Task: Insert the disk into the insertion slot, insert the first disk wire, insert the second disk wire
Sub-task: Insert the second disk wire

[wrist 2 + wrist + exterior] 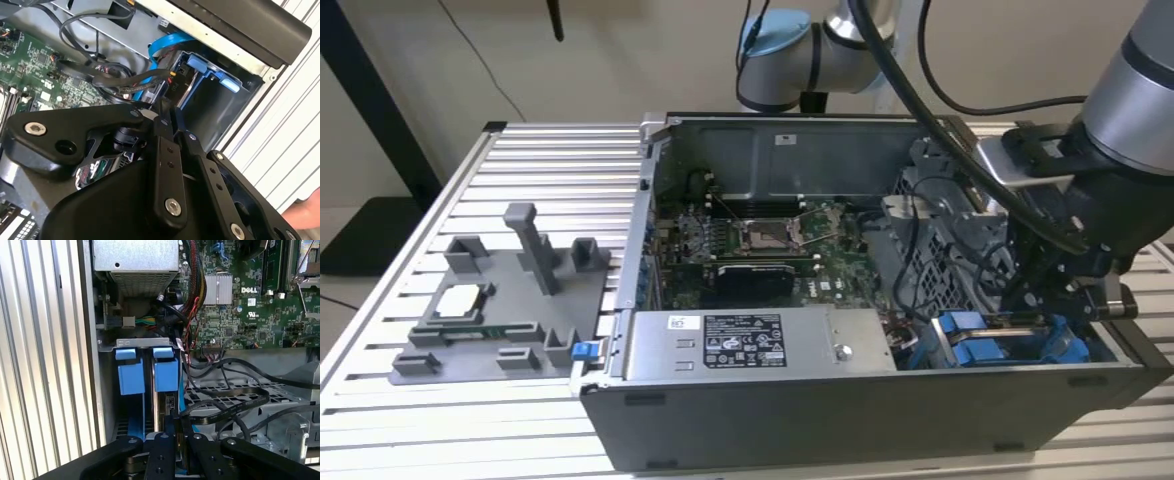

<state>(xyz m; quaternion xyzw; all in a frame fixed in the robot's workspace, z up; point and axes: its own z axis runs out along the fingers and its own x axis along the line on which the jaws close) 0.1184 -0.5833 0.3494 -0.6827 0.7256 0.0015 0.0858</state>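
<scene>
The disk (161,412) stands on edge in the insertion slot (107,390), a grey metal bay at the case's corner, with its blue carrier tab (166,374) showing beside a second blue tab (131,376). In the exterior view the blue carriers (983,345) lie at the case's near right corner, and my gripper (1037,312) reaches down into that bay. My gripper (180,436) is shut on the connector of a flat black disk wire (227,406), right at the disk's edge. In the second wrist view the fingertips (161,116) nearly touch, close to the blue carrier (212,75).
A silver labelled power-supply box (734,345) fills the case's near side, with the motherboard (774,245) behind it. A perforated grey cage (235,396) and loose black cables crowd the bay. A blue cable (167,42) arches above. A grey fixture (494,300) stands on the slatted table. A hand (306,212) shows beside the case.
</scene>
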